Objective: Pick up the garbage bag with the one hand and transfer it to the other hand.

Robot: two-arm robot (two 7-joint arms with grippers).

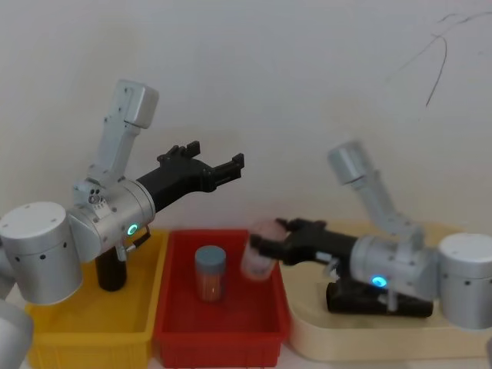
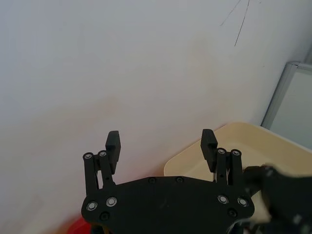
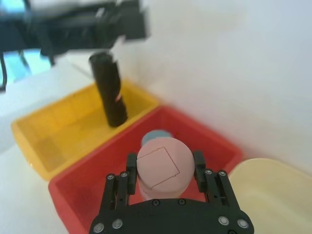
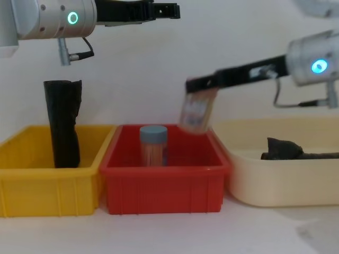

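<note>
The garbage bag is a slim black roll lying flat in the cream tray, its bunchy end toward the red bin; from the head it shows under the right arm. My left gripper, on the green-lit arm, is raised high above the yellow and red bins, open and empty. My right gripper, on the blue-lit arm, hangs over the red bin's right side, shut on a pink-lidded jar. Both grippers are well away from the bag.
A taller, thicker black roll stands upright in the yellow bin. The red bin holds a jar with a grey-blue lid. A white wall rises close behind the bins and tray.
</note>
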